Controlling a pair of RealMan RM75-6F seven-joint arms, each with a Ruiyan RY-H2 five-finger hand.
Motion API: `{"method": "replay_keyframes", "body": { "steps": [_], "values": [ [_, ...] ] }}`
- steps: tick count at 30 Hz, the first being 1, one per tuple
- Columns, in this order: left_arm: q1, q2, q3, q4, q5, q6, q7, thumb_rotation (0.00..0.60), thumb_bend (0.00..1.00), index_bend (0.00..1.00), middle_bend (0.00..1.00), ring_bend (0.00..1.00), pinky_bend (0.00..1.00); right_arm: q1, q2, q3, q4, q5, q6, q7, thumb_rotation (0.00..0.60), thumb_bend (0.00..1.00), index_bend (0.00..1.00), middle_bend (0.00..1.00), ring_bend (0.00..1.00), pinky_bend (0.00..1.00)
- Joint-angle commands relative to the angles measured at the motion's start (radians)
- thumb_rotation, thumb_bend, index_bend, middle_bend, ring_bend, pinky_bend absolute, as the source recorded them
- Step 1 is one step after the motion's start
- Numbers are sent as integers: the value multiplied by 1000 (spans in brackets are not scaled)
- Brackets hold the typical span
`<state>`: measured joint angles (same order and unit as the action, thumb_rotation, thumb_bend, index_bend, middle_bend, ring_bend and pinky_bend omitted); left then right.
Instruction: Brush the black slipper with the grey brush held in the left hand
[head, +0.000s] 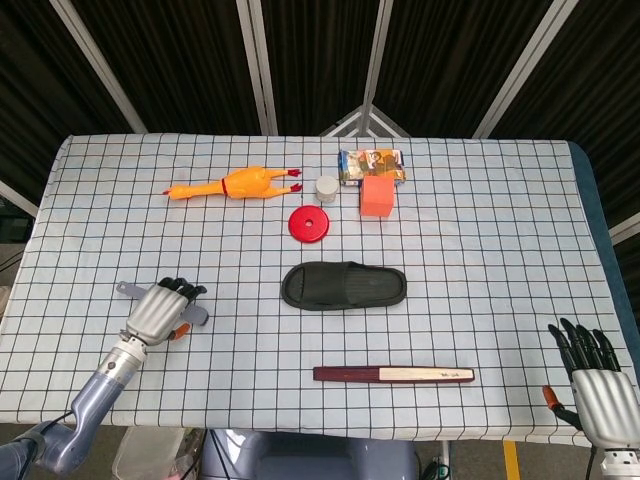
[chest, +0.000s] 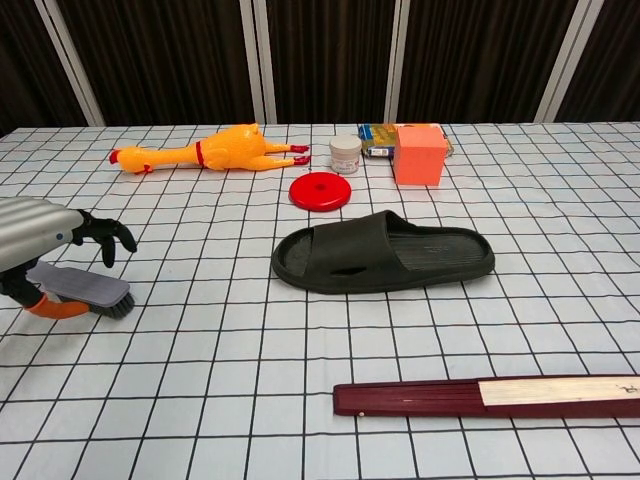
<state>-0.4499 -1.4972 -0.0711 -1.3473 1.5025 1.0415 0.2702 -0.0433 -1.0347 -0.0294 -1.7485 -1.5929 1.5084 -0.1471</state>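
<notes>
The black slipper (head: 344, 285) (chest: 385, 252) lies flat near the middle of the checked table, toe end to the left. The grey brush (head: 198, 316) (chest: 88, 288) lies on the cloth at the left, bristles down. My left hand (head: 160, 310) (chest: 48, 232) arches over its handle, dark fingers curled down on the far side and the orange thumb tip on the near side. No firm grip on the brush shows. My right hand (head: 590, 378) hangs off the table's near right corner, fingers spread and holding nothing; only the head view shows it.
Along the back stand a yellow rubber chicken (head: 235, 185), a small white jar (head: 327, 187), a red disc (head: 309, 224), an orange cube (head: 377, 197) and a printed packet (head: 371, 164). A folded dark red fan (head: 393, 375) lies near the front edge.
</notes>
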Motion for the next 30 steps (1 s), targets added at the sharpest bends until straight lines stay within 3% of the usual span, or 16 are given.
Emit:
{"method": "replay_keyframes", "body": {
  "steps": [1,20,27,30],
  "values": [
    [-3,2,5,0,-7,-5,-9,600,325,268,385,271,303,2,-2,1,-2,5,-4,-7,600,383,0,0,0,0],
    [-28,-8,23,19,-29,-17,-20,600,383,309,429,311,340,2,0,-1,-9,13,-6,-16,600,383,0,0,0,0],
    [-35,-2,27,8,-26,-10,-24,600,470,364,481,357,399,3,3,-3,-9,10,-7,-11,600,383,0,0,0,0],
    [-38,2,26,3,-27,-6,-29,600,580,416,524,398,446,3,5,-4,-9,11,-9,-9,600,383,0,0,0,0]
  ]
}}
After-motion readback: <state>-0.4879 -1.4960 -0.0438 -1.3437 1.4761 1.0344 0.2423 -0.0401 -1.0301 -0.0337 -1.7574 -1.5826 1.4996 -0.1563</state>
